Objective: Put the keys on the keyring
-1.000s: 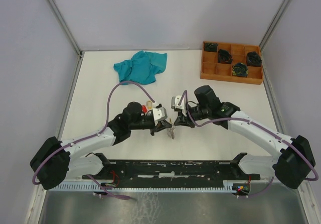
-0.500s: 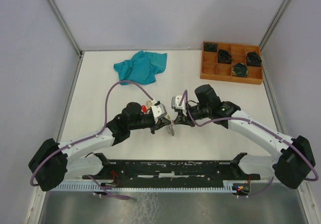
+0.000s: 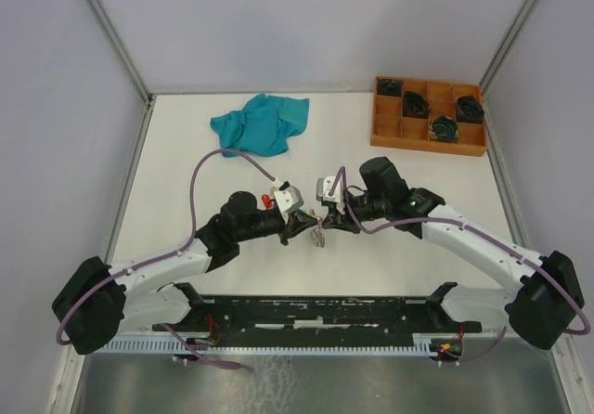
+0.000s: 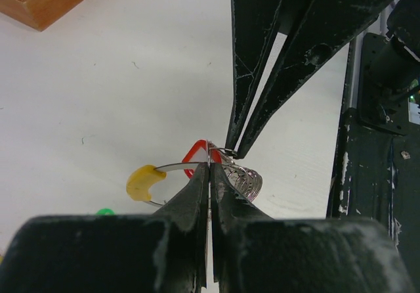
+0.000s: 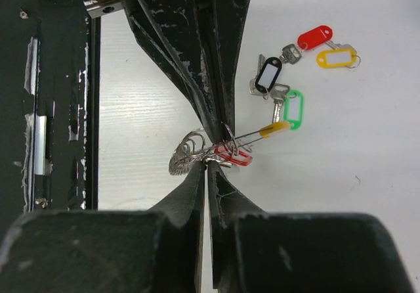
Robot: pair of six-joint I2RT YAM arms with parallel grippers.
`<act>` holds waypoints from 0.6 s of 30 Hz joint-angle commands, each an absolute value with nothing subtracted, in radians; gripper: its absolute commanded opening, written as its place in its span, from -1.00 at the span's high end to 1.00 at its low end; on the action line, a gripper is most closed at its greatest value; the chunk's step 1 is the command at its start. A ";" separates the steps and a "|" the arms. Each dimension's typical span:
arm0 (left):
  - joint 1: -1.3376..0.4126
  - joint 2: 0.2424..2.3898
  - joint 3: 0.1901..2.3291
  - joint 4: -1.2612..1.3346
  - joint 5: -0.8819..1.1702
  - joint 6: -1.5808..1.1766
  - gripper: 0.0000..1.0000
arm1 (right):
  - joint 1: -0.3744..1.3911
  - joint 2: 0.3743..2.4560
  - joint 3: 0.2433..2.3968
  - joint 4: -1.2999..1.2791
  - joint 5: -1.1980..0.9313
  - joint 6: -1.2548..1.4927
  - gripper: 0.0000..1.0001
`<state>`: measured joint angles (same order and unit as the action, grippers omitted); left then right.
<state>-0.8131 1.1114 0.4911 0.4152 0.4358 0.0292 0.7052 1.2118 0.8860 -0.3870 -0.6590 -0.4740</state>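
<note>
Since a second ago the left arm has swung its wrist a little farther from the bases, carrying the left gripper and the dangling wire ornament of the keyring slightly up the table; the right arm has hardly shifted. Both grippers meet tip to tip near the table's middle, raised off the surface. The left fingers are clenched on the thin wire of the keyring, just beside its yellow sleeve. The right gripper is pinched tight as well, on what looks like the head of the red-tagged key, right against the spot where the left fingers hold the ring. The keyring's silver wire ornament hangs just beside that meeting point. Whether the red-tagged key is already threaded on the wire cannot be told. Four loose keys lie on the table beyond the ring, tagged red, yellow, black and green, the green one just beside the sleeve. A teal cloth lies crumpled at the far side, and an orange tray sits in the far right corner with dark coils in several compartments.
</note>
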 commanded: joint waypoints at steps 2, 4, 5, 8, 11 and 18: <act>-0.816 1.077 0.480 0.550 0.432 -0.034 0.95 | 0.705 1.169 0.858 -0.305 -0.500 -0.435 0.64; -0.816 1.070 0.468 0.550 0.412 -0.034 0.95 | 0.705 1.148 0.834 -0.276 -0.460 -0.416 0.45; -0.815 1.068 0.461 0.555 0.404 -0.036 0.95 | 0.705 1.134 0.823 -0.256 -0.450 -0.409 0.38; -0.815 1.062 0.444 0.576 0.383 -0.050 0.95 | 0.705 1.109 0.801 -0.223 -0.444 -0.391 0.28; -0.815 1.059 0.434 0.590 0.372 -0.059 0.95 | 0.705 1.094 0.785 -0.183 -0.453 -0.375 0.14; -0.816 1.045 0.424 0.588 0.343 -0.071 0.95 | 0.705 1.081 0.779 -0.126 -0.554 -0.370 0.02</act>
<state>-0.8139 1.0775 0.4286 0.5022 0.3817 -0.0326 0.7048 1.1023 0.7750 -0.2192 -0.4839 -0.3889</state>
